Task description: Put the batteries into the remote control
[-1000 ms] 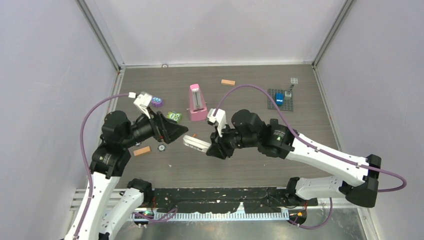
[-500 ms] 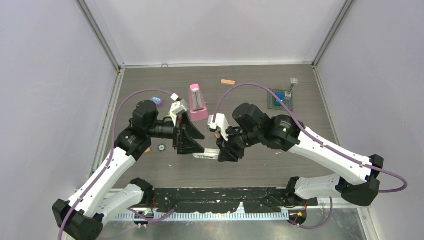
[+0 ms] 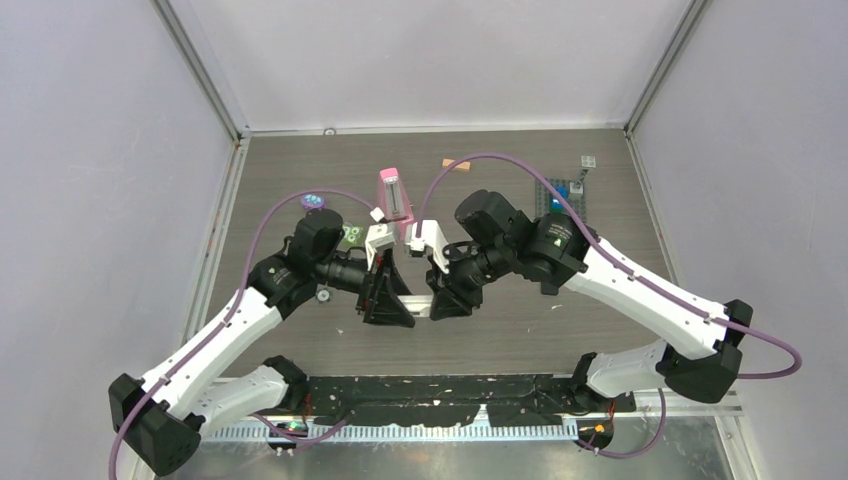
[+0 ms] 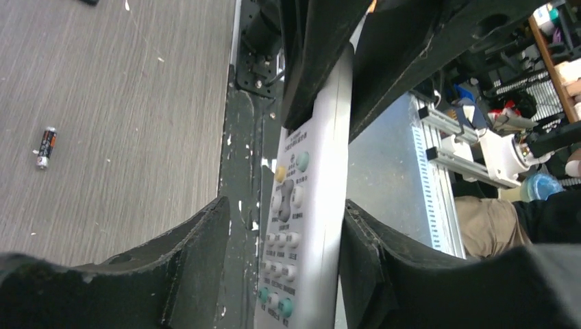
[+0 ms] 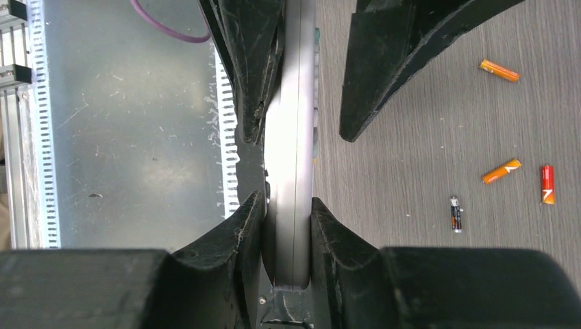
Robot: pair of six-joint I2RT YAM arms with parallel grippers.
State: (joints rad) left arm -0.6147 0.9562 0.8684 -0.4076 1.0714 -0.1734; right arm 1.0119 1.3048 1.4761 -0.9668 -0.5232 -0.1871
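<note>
While the right gripper (image 5: 286,205) pinches one end of the remote (image 4: 301,226), both of its fingers pressed flat against the slim silver-grey body, the left gripper (image 4: 284,209) stands spread around the other end. One left finger (image 4: 363,240) lies against the remote's edge, and the other is apart from it with a clear gap. The remote is held off the table (image 3: 300,170), between the two arms near the table's front middle, where the top view hides nearly all of it behind the black fingers. Its long axis runs from one gripper straight to the other, roughly left to right across the table. The end with the rows of small white and teal buttons points toward the left arm, and the opposite end sits in the right gripper's grip. The button face is turned toward the left wrist camera, while the right wrist camera sees the remote edge-on, as a thin strip. Four batteries lie loose on the wood-grain table, well apart from the remote. Two are orange cells (image 5: 501,171) lying aslant, one is a red cell (image 5: 547,184), and close beside that lies a dark cell (image 5: 455,213). At the back of the table a pink object (image 3: 393,195) stands just beyond the two wrists.
</note>
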